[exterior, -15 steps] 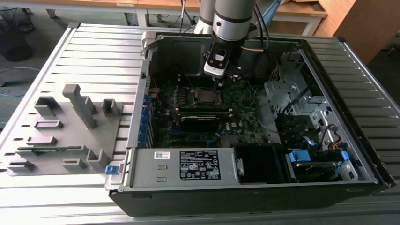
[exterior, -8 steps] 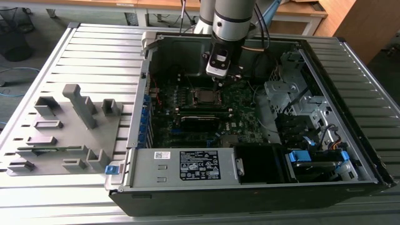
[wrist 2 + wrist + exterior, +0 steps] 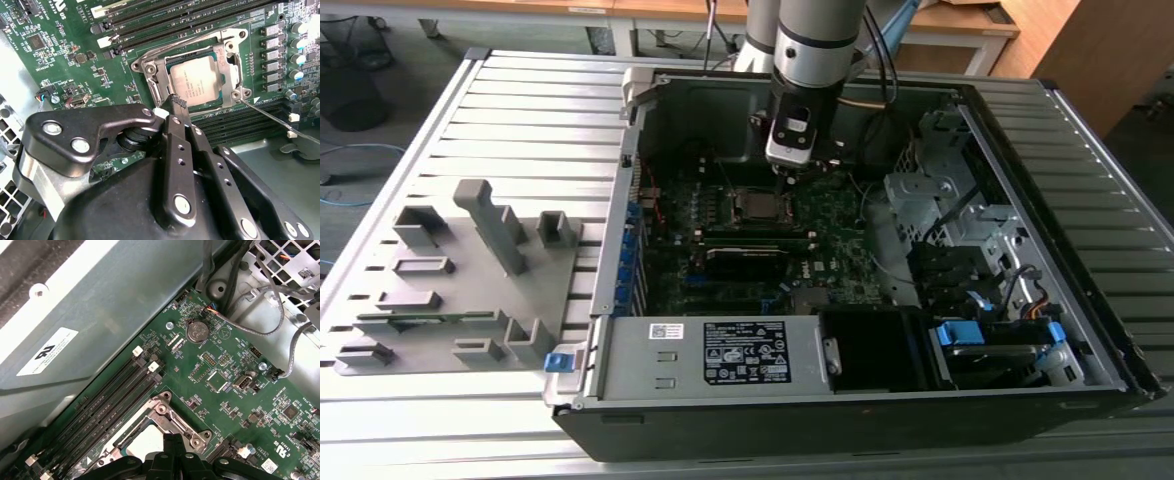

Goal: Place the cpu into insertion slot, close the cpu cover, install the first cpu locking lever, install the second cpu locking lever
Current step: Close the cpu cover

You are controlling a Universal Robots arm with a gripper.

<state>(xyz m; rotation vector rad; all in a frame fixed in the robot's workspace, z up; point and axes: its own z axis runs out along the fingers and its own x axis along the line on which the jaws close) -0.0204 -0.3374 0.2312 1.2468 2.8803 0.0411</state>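
Where the slatted counter point(image 3: 480, 100) reaches nine o'clock in the exterior view, a grey fixture tray point(image 3: 454, 295) lies flat with several upright posts. Just beside it, toward three o'clock, an open computer case point(image 3: 854, 420) fills the middle, with its power supply point(image 3: 707, 355) at six o'clock and the green motherboard point(image 3: 827, 240) at the centre.

The insertion slot point(image 3: 758, 206) sits on that board just off centre toward twelve o'clock. In the second wrist view the cpu point(image 3: 197, 82) is seated in the slot with its silver top facing up. The cpu cover point(image 3: 227, 50) lies down over it, so the chip shows through the cover's window. A thin metal locking lever point(image 3: 265, 112) slants away from one corner of the cover rather than lying along the frame.

The arm point(image 3: 817, 40) drops in from twelve o'clock, and the end effector point(image 3: 787, 172) hangs just above the slot. Its fingers point(image 3: 178, 145) are clenched with nothing between them, and their tips are at the cover's edge; whether they touch it I cannot tell.

A metal drive cage point(image 3: 921, 195) stands at three o'clock.
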